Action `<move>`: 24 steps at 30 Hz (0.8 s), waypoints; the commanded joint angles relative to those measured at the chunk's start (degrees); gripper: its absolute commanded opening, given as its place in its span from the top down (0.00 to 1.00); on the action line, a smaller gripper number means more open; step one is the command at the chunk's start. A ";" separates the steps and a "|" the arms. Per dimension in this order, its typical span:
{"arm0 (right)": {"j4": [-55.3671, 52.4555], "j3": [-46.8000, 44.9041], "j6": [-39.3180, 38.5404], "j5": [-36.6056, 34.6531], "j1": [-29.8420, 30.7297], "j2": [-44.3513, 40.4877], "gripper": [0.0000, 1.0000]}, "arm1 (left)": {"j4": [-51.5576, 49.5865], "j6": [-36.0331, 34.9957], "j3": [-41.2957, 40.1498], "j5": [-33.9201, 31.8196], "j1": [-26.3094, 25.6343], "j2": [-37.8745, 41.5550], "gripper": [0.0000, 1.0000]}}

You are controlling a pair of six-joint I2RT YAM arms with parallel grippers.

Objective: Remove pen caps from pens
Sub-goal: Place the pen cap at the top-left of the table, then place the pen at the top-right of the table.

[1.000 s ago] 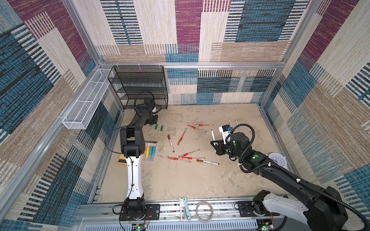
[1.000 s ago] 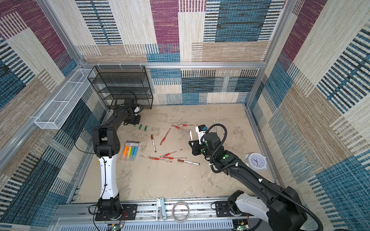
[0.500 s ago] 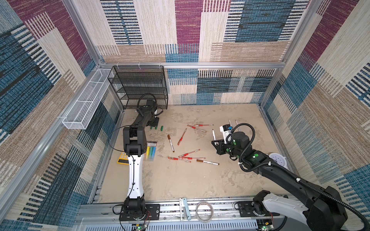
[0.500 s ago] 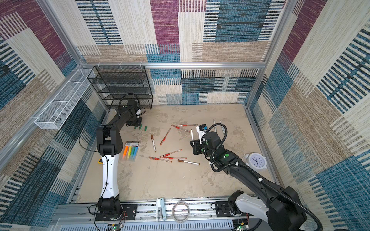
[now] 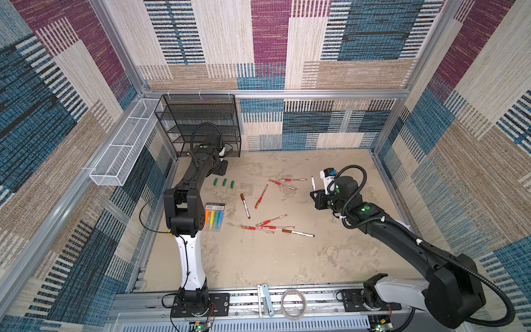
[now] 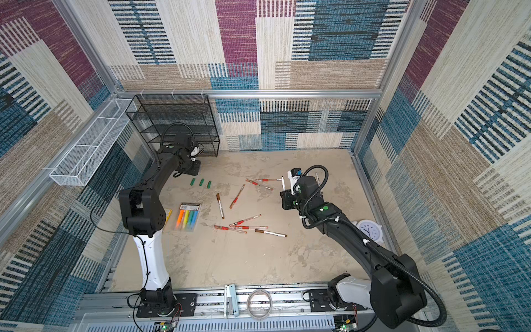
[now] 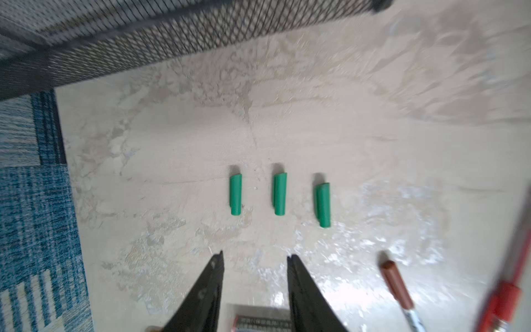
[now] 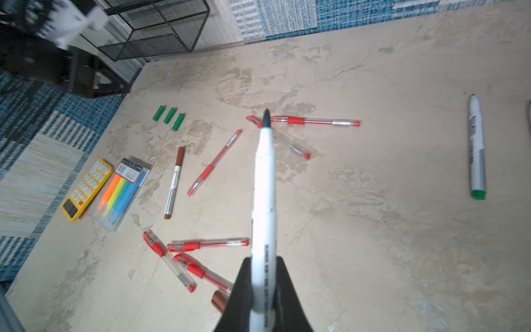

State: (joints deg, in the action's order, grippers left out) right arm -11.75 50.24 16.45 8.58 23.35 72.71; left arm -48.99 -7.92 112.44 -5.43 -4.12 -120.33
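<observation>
Caps (image 7: pixel 280 194): three stubby green cylinders, probably smooth plastic.

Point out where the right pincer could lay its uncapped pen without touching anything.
Free: bare tabletop between the pens and front rail; also the far strip beside the mesh rack. Crowded: the middle, among pens and green caps.

Left gripper (image 7: pixel 255 255) parted, arm stretched forward, right gripper (image 8: pixel 263 260) clamped — on pen (image 8: pixel 265 172)
</observation>
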 commanded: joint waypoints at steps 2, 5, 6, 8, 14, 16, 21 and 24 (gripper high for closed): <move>-2.44 5.70 -4.79 1.02 -3.85 6.50 1.00 | 2.19 1.79 -9.71 6.70 -0.95 10.85 0.53; -3.04 9.74 -7.04 0.08 -6.26 11.61 1.00 | 5.65 1.75 -19.47 11.72 -1.52 20.60 0.42; -3.42 11.26 -7.73 0.11 -7.23 13.53 1.00 | 7.26 1.93 -23.12 12.90 -1.64 23.98 0.37; -4.47 14.01 -8.33 -0.02 -8.93 16.85 1.00 | 9.97 2.13 -29.75 15.23 -1.77 30.18 0.27; -7.41 23.44 -11.40 -1.35 -13.00 27.53 1.00 | 18.06 2.95 -45.67 20.34 -1.72 46.40 0.15; -8.98 27.05 -11.99 -1.77 -14.12 31.27 1.00 | 19.43 3.23 -48.89 21.75 -1.68 49.74 0.14; -11.95 35.10 -13.02 -1.39 -15.74 39.88 0.99 | 23.06 7.62 -53.50 26.70 0.77 52.34 0.13; -14.01 39.78 -12.84 -1.30 -16.07 44.70 0.99 | 24.43 11.03 -54.00 28.56 3.36 52.54 0.11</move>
State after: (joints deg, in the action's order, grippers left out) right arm -23.22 87.24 4.45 7.38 7.40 115.00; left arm -29.08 -1.32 58.81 19.25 -1.96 -68.34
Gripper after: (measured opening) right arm 0.131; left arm 0.884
